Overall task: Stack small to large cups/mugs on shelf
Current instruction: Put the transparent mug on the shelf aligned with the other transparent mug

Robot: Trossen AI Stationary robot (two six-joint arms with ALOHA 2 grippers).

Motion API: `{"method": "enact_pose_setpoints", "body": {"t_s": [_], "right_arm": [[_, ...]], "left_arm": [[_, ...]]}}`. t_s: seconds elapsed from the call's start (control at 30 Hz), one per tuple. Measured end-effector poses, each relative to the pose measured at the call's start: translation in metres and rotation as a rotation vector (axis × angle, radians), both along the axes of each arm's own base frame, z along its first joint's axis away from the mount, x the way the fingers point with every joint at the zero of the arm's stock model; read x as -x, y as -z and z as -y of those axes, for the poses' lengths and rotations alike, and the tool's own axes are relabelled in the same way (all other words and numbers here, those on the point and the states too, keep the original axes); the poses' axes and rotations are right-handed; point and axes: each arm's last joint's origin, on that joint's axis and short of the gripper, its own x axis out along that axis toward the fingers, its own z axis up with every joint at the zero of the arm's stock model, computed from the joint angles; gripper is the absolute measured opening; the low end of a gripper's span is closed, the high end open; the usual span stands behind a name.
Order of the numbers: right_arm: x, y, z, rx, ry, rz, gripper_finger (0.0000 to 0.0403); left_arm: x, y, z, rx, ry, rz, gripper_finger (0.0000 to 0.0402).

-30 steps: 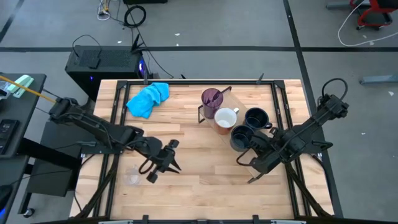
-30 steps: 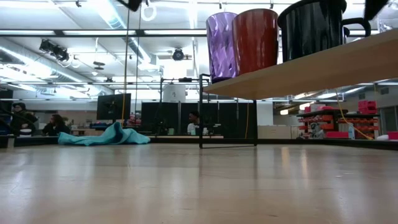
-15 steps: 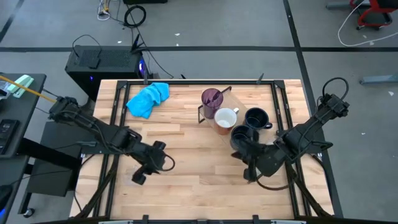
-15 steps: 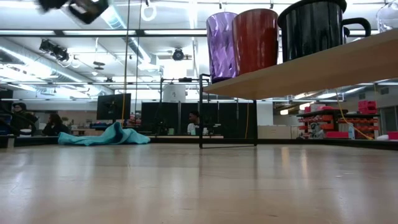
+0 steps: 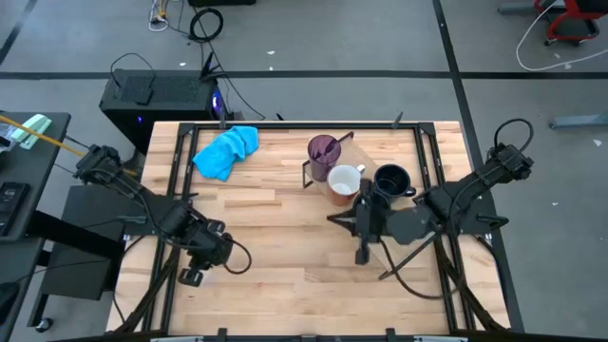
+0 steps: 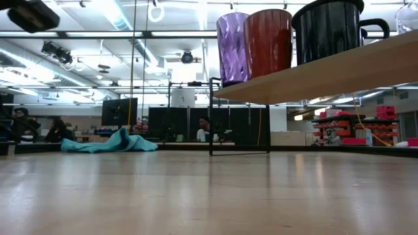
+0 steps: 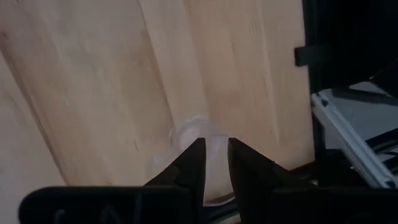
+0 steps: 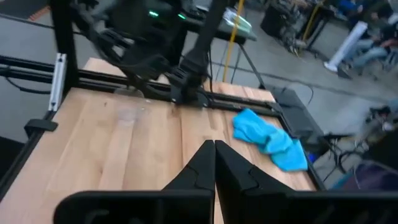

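A: What is around the left end effector (image 7: 214, 143)?

B: It is low over the light wooden bench (image 5: 285, 247), near the left front corner. One small clear glass (image 7: 189, 132) is just beneath it, close to the black rail. It is partly open and not grasping the glass.

A: And the right end effector (image 8: 214, 146)?

B: It is clenched and holds nothing. It hangs beside the shelf (image 6: 313, 78), a long light wooden board on a thin black wire frame. The right arm covers part of this board from above.

A: How many cups are on the shelf?

B: In the high view I count three in a row: one tall purple translucent tumbler (image 5: 325, 150) with faceted sides, one reddish mug (image 5: 345, 180) with a white inside, and one glossy dark mug (image 5: 391, 180) with a handle.

A: Anything else on the bench?

B: One crumpled bright blue cloth (image 5: 226, 152), at the far left corner, well apart from both arms.
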Motion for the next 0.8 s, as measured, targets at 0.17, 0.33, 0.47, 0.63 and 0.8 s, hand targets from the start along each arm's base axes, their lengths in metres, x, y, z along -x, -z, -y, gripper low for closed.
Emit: {"method": "enact_pose_setpoints", "body": {"t_s": [0.17, 0.33, 0.47, 0.63, 0.8], "right_arm": [[-0.006, 0.003, 0.013, -0.081, 0.044, -0.017, 0.0008], [-0.006, 0.003, 0.013, -0.088, 0.026, -0.027, 0.0014], [-0.006, 0.003, 0.013, -0.098, 0.017, -0.03, 0.0012], [-0.006, 0.004, 0.013, -0.105, 0.013, -0.035, 0.0008], [-0.005, 0.005, 0.013, -0.104, 0.015, -0.043, 0.001]], "left_arm": [[0.013, 0.002, 0.004, -0.083, -0.07, -0.07, 0.009], [0.027, 0.004, 0.0, -0.236, -0.196, -0.131, 0.0127], [0.031, 0.015, -0.003, -0.282, -0.26, -0.169, 0.0154], [0.034, 0.03, -0.003, -0.294, -0.267, -0.183, 0.0176], [0.036, 0.029, 0.002, -0.263, -0.269, -0.156, 0.0185]]}}
